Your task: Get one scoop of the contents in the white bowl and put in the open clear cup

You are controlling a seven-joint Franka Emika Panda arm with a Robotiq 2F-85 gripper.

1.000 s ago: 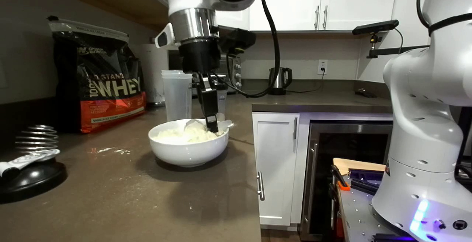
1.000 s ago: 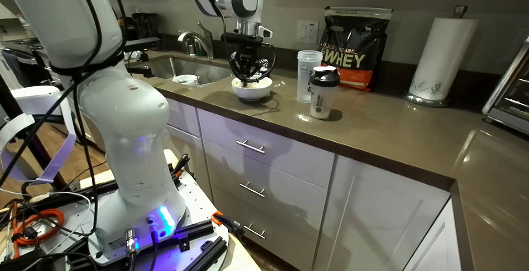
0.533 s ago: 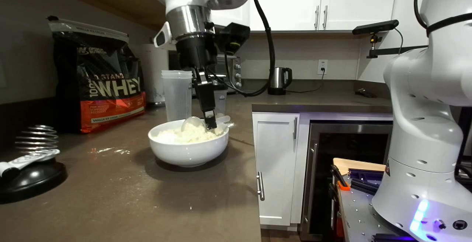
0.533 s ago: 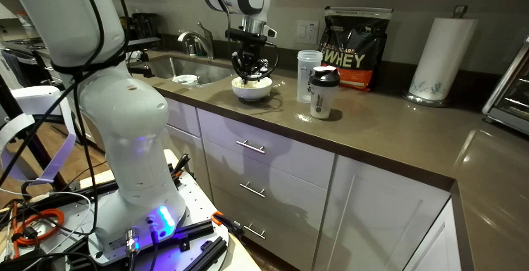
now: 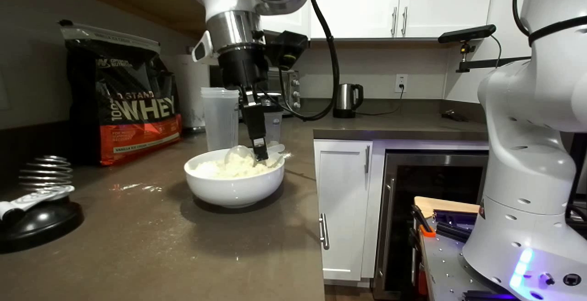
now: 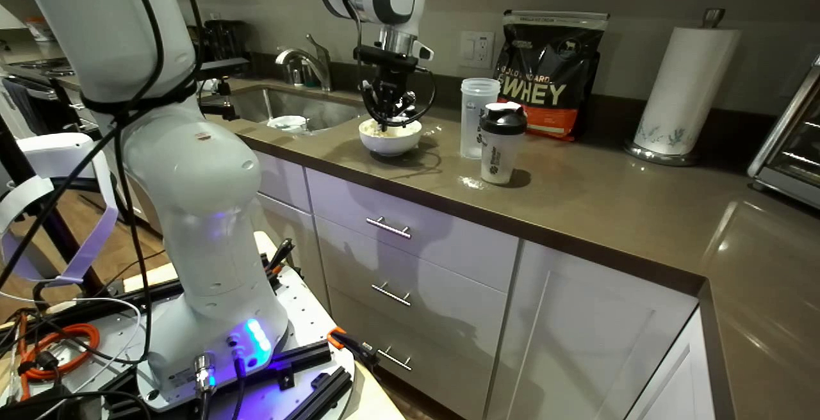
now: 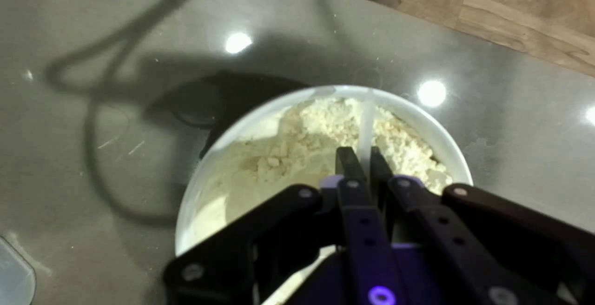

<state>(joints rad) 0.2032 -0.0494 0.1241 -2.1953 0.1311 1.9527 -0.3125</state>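
Translucent, the scoop (image 5: 232,153) was pinched by its handle (image 7: 366,130) between the jaws, presumably for digging powder (image 7: 334,116) beneath them.

Pincer (image 5: 260,153) holds scoop (image 5: 236,153) against powder (image 5: 235,169) in white bowl (image 5: 234,191).

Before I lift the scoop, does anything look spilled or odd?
Yes: in an exterior view, a white patch lies on the counter beside the black-lidded shaker, probably spilled powder, since it's outside any container. Fainter marks near the white bowl could be powder or glare; I can't tell.
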